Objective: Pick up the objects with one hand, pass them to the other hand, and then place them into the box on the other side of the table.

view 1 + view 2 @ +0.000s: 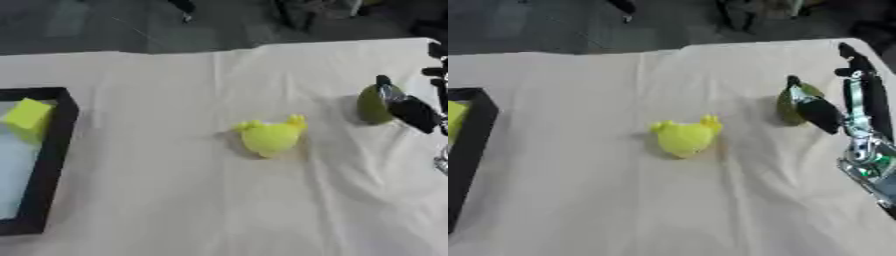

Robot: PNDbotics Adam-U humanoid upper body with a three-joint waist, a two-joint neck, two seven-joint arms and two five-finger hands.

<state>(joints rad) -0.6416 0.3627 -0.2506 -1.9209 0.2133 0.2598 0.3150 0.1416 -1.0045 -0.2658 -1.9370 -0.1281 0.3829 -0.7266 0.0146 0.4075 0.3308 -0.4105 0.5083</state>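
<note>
A yellow soft toy [269, 136] with two small bumps on top lies in the middle of the cream tablecloth. To its right stands an olive-green rounded object [786, 109]. My right hand [859, 127] comes in from the right edge. Its black thumb [820, 114] hovers above the green object, not touching it, and its fingers [866, 75] point level toward the table's far edge. The hand is open. At the left edge sits a black-rimmed box [54, 150] with a yellow block [28, 116] in its far corner. My left hand shows in neither view.
The cloth [175, 200] is creased, with folds running toward the front edge. The table's far edge [131, 52] borders a dark floor. The right table edge runs just past my right hand.
</note>
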